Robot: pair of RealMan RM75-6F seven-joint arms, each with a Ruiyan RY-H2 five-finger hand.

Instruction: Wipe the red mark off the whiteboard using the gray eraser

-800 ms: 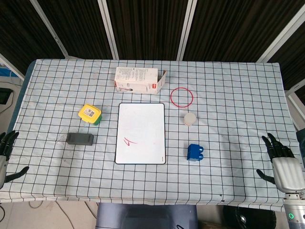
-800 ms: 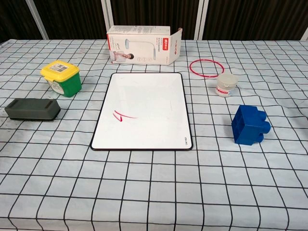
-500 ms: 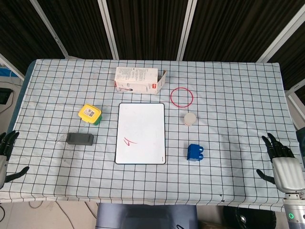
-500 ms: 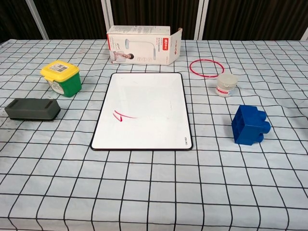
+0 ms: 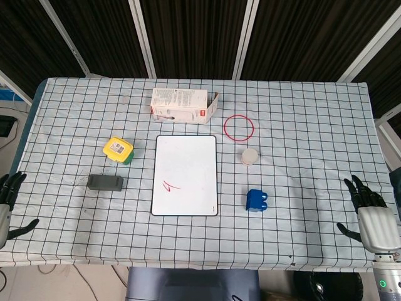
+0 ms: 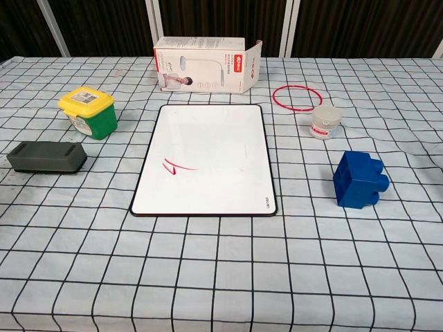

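The whiteboard (image 5: 185,175) (image 6: 205,158) lies flat in the middle of the checked table, with a small red mark (image 5: 170,185) (image 6: 176,166) near its lower left. The gray eraser (image 5: 105,182) (image 6: 47,157) rests on the cloth to the board's left. My left hand (image 5: 9,205) hangs at the table's left edge with fingers spread and nothing in it. My right hand (image 5: 371,216) sits at the right edge, fingers spread and empty too. Both hands are far from the eraser and show only in the head view.
A yellow-lidded green tub (image 5: 119,150) (image 6: 88,111) stands just behind the eraser. A white carton (image 5: 183,105) (image 6: 206,65) lies beyond the board. To the board's right are a red ring (image 5: 239,127) (image 6: 296,97), a small white jar (image 5: 250,156) (image 6: 325,122) and a blue block (image 5: 255,200) (image 6: 358,180).
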